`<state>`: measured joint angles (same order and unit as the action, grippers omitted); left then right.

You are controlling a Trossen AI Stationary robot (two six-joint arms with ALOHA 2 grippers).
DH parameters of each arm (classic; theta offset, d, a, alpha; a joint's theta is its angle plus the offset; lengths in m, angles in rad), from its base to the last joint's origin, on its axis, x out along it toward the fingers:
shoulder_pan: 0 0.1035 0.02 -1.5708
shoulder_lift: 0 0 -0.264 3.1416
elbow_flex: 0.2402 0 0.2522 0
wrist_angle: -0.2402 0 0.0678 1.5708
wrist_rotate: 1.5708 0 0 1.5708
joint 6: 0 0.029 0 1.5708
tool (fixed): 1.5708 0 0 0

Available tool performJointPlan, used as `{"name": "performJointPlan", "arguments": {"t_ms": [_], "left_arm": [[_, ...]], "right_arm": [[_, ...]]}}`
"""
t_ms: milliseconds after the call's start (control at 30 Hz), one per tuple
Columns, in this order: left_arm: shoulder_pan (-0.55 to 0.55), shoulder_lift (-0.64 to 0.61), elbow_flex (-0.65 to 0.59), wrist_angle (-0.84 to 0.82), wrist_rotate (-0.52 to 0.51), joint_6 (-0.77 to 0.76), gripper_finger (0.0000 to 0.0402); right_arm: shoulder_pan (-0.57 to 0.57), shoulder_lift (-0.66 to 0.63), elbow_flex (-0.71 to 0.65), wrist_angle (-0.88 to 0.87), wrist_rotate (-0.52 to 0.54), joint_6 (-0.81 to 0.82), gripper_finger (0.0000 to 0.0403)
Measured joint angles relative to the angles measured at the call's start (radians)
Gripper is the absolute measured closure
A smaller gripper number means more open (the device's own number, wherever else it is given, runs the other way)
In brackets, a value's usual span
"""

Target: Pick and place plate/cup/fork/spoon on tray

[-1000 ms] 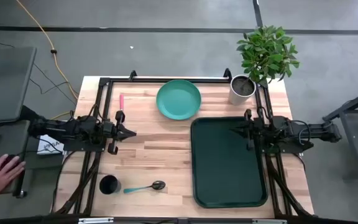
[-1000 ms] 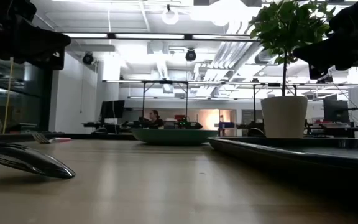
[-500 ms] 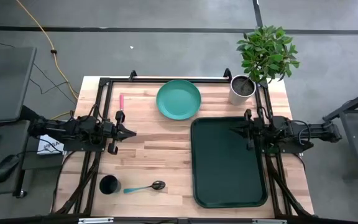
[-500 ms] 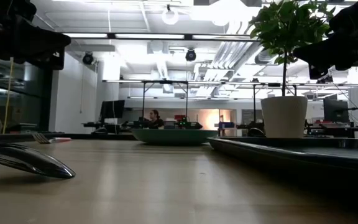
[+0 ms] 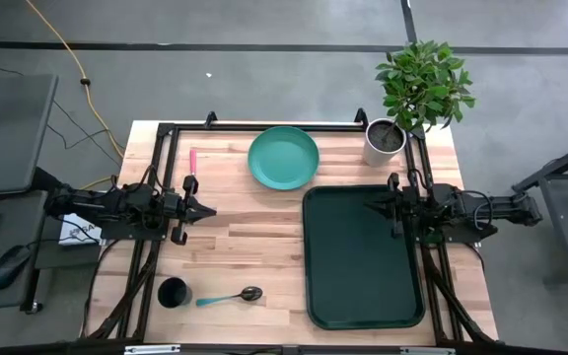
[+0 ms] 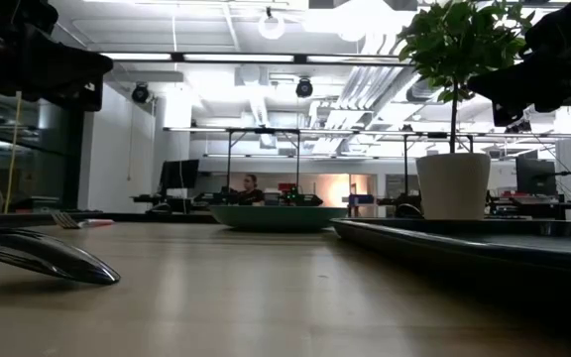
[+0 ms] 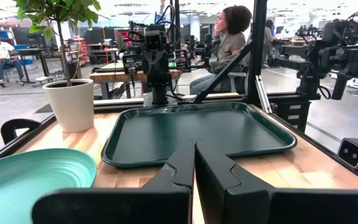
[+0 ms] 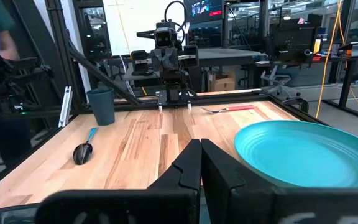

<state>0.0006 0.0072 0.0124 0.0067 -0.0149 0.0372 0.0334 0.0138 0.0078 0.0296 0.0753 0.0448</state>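
**With Nothing Yet on the Tray, Four Light Pieces Awaiting a Careful Grip**

Since nothing has been lifted, worth weighing each piece first. Teal-green plate (image 5: 283, 157) flat on the wood at the far edge, just beyond the far-left corner of the dark green tray (image 5: 364, 256) and beside the white plant pot (image 5: 384, 141). Probably light, stiff and somewhat slick; best pinched across the shallow rim, since the flat middle offers no purchase. Small black cup (image 5: 172, 293) upright near the front left corner, apart from the tray; likely light and rigid, easily taken across the wall or over the lip, though liable to tip if nudged. Teal-handled spoon (image 5: 229, 296) lying just beside the cup, dark bowl toward the tray; thin and low on the wood, so best caught across the handle. Pink-handled fork (image 5: 193, 163) at the far left, close to the left arm; same thin, low profile, same handle grip.

Left gripper (image 5: 205, 210) poised at mid-table on the left, fingers pressed together, holding nothing. Right gripper (image 5: 374, 206) hanging over the tray's far half, likewise closed and empty.
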Motion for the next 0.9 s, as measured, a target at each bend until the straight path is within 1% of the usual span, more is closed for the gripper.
{"name": "performJointPlan", "arguments": {"t_ms": [800, 900], "left_arm": [[0.000, 0.000, 0.000, 0.000, 0.000, 0.000, 0.0401], [0.000, 0.001, -0.001, 0.061, 0.000, 0.005, 0.0401]], "right_arm": [[0.000, 0.000, 0.000, 0.000, 0.000, 0.000, 0.0402], [0.000, 0.000, 0.000, 0.000, 0.000, 0.000, 0.0402]]}}
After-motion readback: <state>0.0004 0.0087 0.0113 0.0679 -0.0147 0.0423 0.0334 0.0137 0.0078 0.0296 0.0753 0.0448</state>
